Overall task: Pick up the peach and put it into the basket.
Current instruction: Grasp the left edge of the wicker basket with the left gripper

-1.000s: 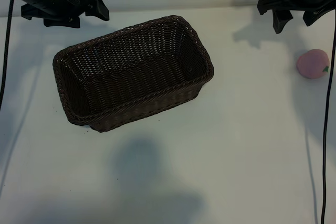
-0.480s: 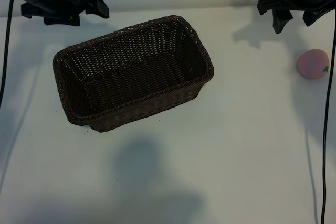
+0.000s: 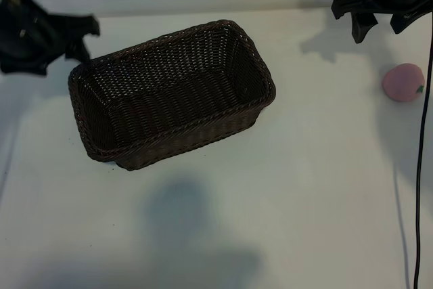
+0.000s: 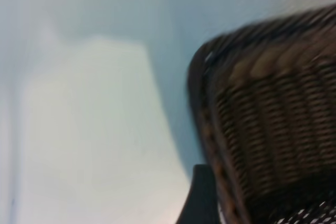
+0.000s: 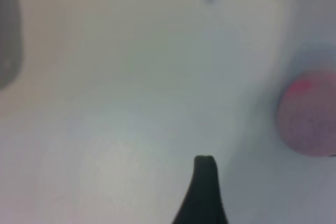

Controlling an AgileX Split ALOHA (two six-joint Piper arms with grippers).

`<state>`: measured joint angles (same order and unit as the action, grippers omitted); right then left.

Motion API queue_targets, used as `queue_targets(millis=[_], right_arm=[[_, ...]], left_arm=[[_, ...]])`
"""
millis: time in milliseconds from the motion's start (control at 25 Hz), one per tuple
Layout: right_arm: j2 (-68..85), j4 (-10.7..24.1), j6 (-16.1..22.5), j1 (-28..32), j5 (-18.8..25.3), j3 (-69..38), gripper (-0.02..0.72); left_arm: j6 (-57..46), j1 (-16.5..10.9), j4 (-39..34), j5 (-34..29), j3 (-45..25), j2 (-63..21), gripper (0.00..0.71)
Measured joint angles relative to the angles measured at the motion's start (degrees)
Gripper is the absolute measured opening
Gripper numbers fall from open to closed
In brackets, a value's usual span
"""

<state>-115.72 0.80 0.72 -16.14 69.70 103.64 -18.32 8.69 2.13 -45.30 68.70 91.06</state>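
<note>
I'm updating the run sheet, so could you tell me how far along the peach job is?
Nothing is done yet: the peach lies on the table at the right edge, well apart from the empty basket. In hand: nothing; the right gripper hangs open above the peach, the left gripper open by the basket's far-left corner. Left: grasp, carry, drop.

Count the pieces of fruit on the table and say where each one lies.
1. The peach lies on the white table at its right edge, well apart from the basket, which holds nothing. No spot looks hidden.
</note>
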Motion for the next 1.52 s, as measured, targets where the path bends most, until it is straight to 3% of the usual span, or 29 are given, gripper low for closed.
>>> queue_targets(millis=[320, 680, 1040, 1200, 1280, 1440, 1520], right_arm=[[0.0, 0.0, 0.05, 0.0, 0.0, 0.0, 0.584], [0.0, -0.18, 0.05, 0.0, 0.0, 0.0, 0.584], [0.0, -0.18, 0.05, 0.0, 0.0, 0.0, 0.583], [0.0, -0.8, 0.05, 0.0, 0.0, 0.0, 0.583], [0.0, -1.1, 0.05, 0.0, 0.0, 0.0, 0.583], [0.0, -1.21, 0.05, 0.0, 0.0, 0.0, 0.583], [0.0, -1.23, 0.05, 0.0, 0.0, 0.0, 0.583]], left_arm=[[-4.72, 0.0, -0.37, 9.12, -11.32, 1.55, 0.59], [-5.12, 0.0, 2.78, 18.58, -11.45, 8.92, 0.59], [1.0, 0.0, 9.65, 19.68, -11.47, 13.03, 0.566], [1.07, 0.0, 10.42, 19.8, -11.52, 13.85, 0.477], [0.9, 0.0, 11.18, 20.08, -11.52, 13.85, 0.379], [1.02, -0.11, 11.3, 20.22, -11.58, 13.85, 0.112], [0.96, -0.11, 11.59, 20.54, -11.58, 13.85, 0.1]])
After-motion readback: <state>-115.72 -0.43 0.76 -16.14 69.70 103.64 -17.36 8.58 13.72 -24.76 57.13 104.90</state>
